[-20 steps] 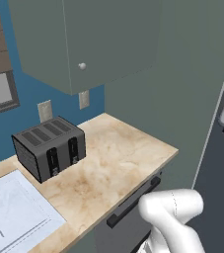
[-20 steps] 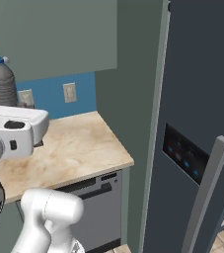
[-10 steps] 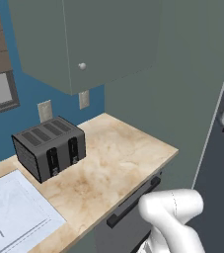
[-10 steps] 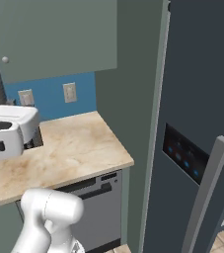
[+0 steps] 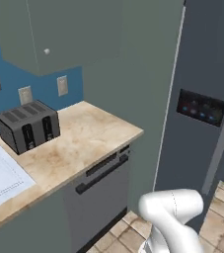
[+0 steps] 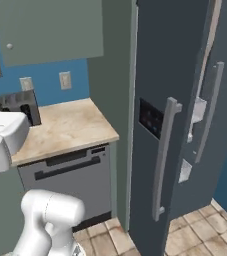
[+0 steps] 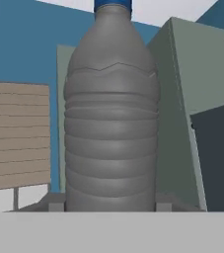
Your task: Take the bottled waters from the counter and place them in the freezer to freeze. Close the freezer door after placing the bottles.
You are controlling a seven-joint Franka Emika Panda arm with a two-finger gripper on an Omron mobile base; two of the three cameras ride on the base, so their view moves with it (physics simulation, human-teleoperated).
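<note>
Standing tall at the right, the dark slate freezer [image 6: 185, 75] has its freezer door [image 6: 155, 150], with the long grey handle and blue-lit panel, swung slightly ajar. Left of it, the beige marble counter [image 5: 84, 143] over grey-green cabinets carries a dark toaster [image 5: 27, 126] on its far side beneath a wall cabinet [image 5: 59, 29]. Upright between the pincer's narrowed jaws, gripped low, is the smoky grey bottle [image 7: 111, 118], ribbed, with a blue-looking cap.
</note>
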